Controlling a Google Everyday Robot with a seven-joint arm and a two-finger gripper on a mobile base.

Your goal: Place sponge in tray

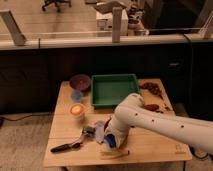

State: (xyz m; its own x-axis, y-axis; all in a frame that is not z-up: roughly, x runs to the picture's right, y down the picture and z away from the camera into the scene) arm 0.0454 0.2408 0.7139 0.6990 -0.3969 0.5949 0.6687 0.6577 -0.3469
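The green tray stands at the back middle of the wooden table and holds nothing that I can see. The dark blue part of my gripper shows at the front of the table, right at the end of my white arm. My gripper is down at a red bowl, well in front of the tray, and is mostly hidden by the wrist. A pale blue-grey cloth-like item lies just to the left of it.
A dark purple bowl, a light-blue cup and an orange bowl stand left of the tray. A black-handled tool lies front left. A yellow item lies under the wrist. Brown items sit to the right.
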